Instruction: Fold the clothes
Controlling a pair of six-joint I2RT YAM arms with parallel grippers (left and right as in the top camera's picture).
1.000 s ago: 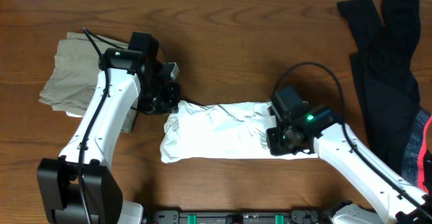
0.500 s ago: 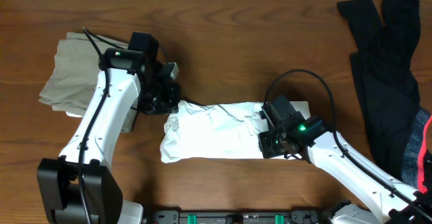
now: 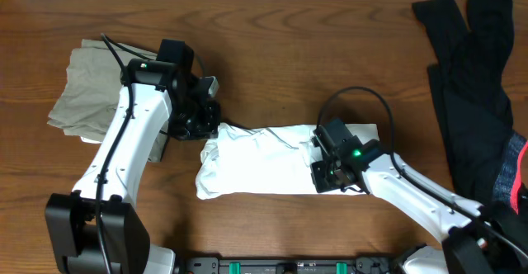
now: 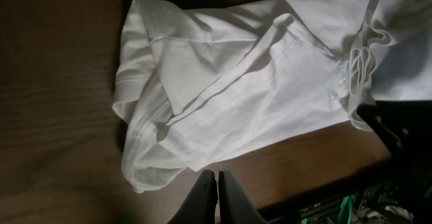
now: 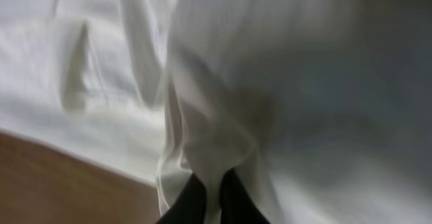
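Note:
The clothes lie in three places. A white T-shirt (image 3: 264, 162) (image 4: 256, 75), folded into a long crumpled strip, lies across the middle of the table. My right gripper (image 3: 323, 171) (image 5: 212, 183) is down on the strip's right part, shut on a ridge of its white cloth. My left gripper (image 3: 206, 128) (image 4: 217, 177) hovers at the strip's left end, shut with nothing between its fingers, fingertips just off the cloth's edge. A grey-olive garment (image 3: 82, 88) sits folded at the far left and a black garment (image 3: 470, 76) sprawls at the far right.
A red-and-grey cloth (image 3: 516, 183) shows at the right edge under the black garment. The left arm (image 3: 124, 158) crosses the table beside the olive garment. Black cables loop over both arms. A dark rail (image 3: 297, 266) runs along the table's front edge.
My right gripper has slid left along the white T-shirt, opened briefly and shut on a fold of it. The left arm has not moved.

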